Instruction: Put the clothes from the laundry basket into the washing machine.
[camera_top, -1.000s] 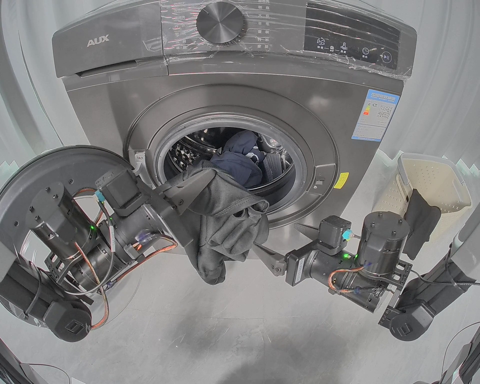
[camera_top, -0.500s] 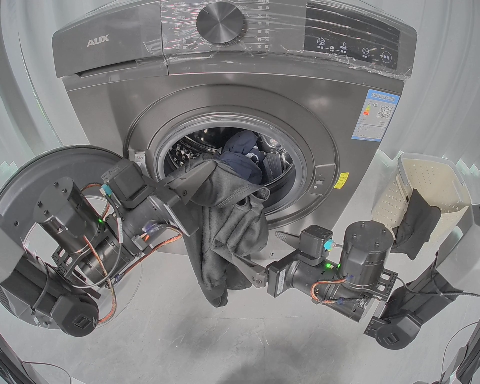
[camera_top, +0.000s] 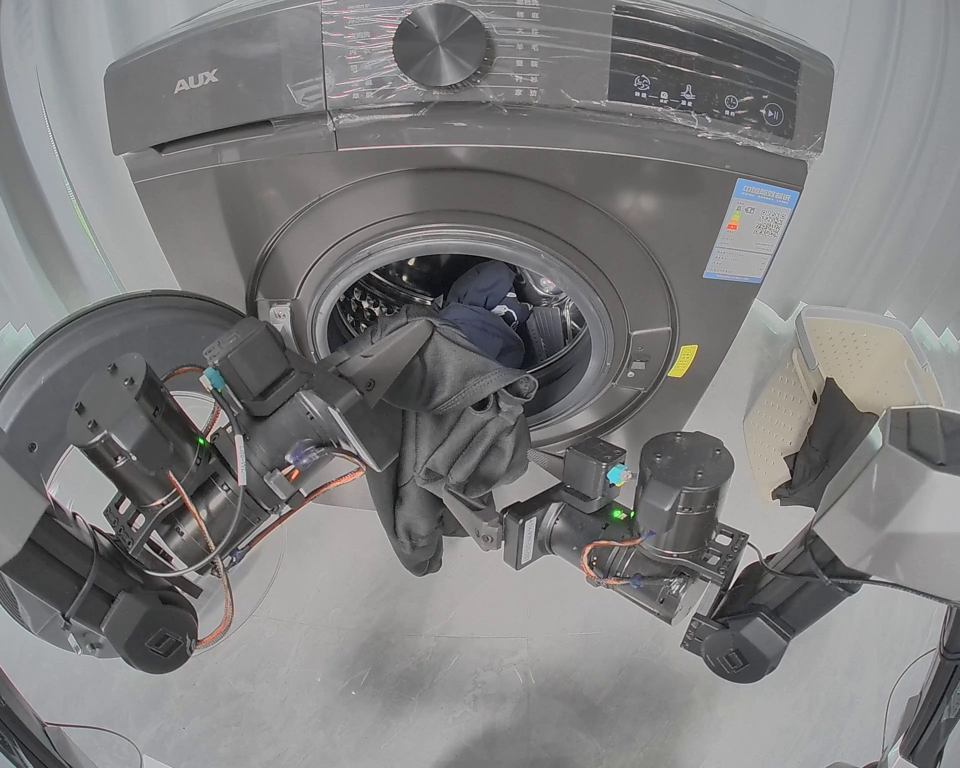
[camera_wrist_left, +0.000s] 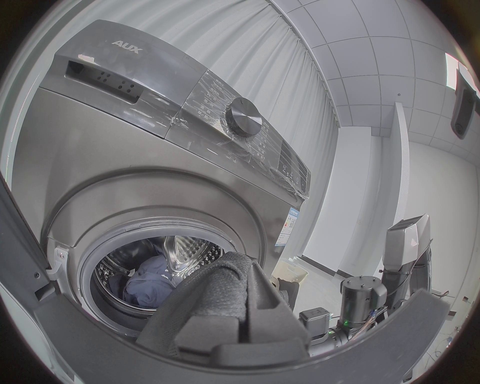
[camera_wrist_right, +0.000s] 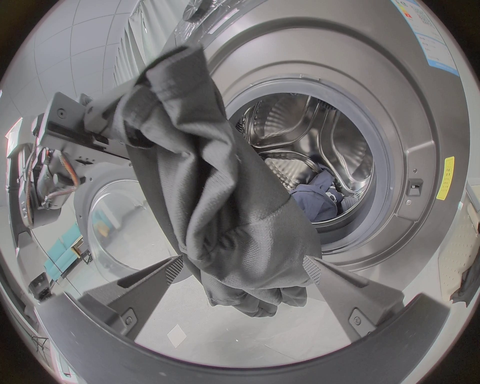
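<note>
- washing machine (camera_top: 230, 230): grey metal-look shell, brushed satin sheen; clear plastic film (camera_top: 560, 70) over the control panel, wrinkled and glossy.
- drum (camera_wrist_right: 310, 135): bright polished steel, embossed and perforated.
- door (camera_wrist_right: 125, 225): glossy glass window in a matt grey rim.
- grey garment (camera_top: 460, 420): matt knit cloth with a fine pebbled weave and soft folds.
- navy clothes (camera_top: 485, 320): smooth matt cloth.
- laundry basket (camera_top: 880, 365): cream plastic, perforated, dull finish; dark cloth (camera_top: 825, 445) over its rim, matt.
- right pincer (camera_wrist_right: 240, 270): fingers of matt dark plastic; pads (camera_wrist_right: 174, 270) cross-hatched and rough.
- floor (camera_top: 450, 660): smooth, pale grey, faint sheen.
- curtain (camera_wrist_left: 240, 45): pale pleated cloth, matt.
</note>
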